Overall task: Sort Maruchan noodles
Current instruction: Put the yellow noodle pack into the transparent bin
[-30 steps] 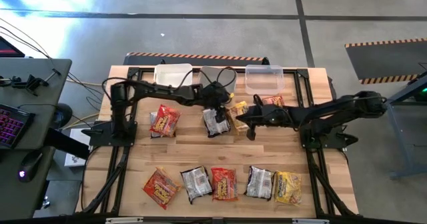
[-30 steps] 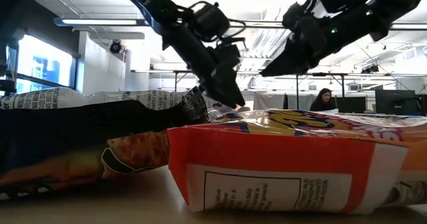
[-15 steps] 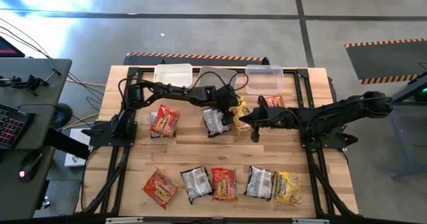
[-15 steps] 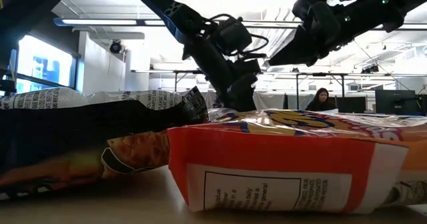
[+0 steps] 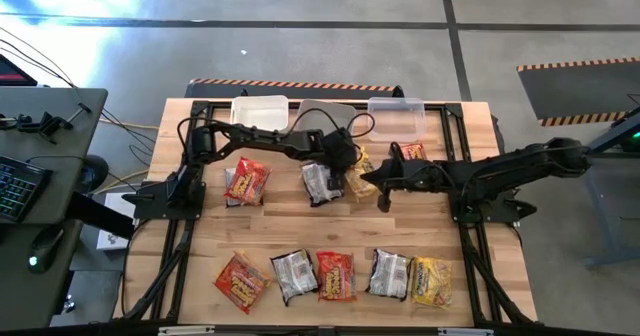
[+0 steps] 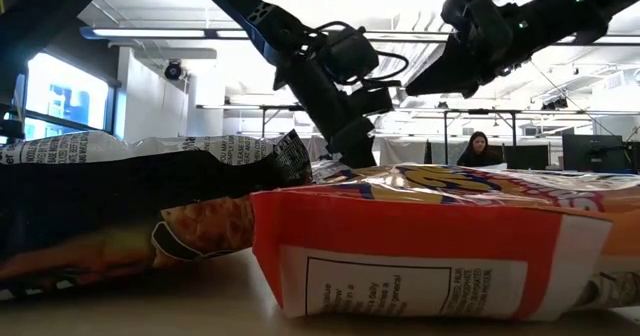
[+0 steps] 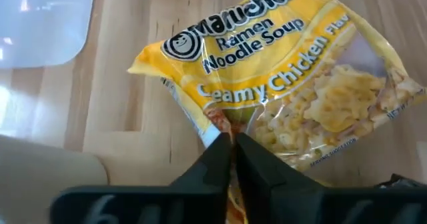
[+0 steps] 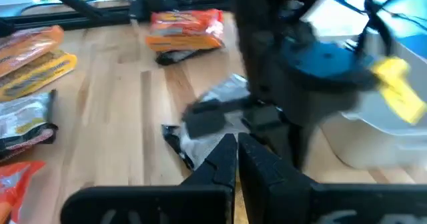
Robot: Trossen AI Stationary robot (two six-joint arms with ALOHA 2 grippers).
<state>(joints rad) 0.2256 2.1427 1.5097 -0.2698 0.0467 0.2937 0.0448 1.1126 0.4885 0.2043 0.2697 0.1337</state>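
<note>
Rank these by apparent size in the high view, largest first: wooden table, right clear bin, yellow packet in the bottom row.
1. Wooden table, by far the largest.
2. Right clear bin.
3. Yellow packet in the bottom row, somewhat smaller than the bin.

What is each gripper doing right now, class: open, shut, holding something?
Left gripper: shut on the yellow noodle packet.
Right gripper: shut, holding nothing.

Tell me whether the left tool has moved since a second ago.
Yes. In the high view the left tool has shifted rightward, away from the silver packet, onto the yellow packet near the middle bin, and closed on it.
</note>
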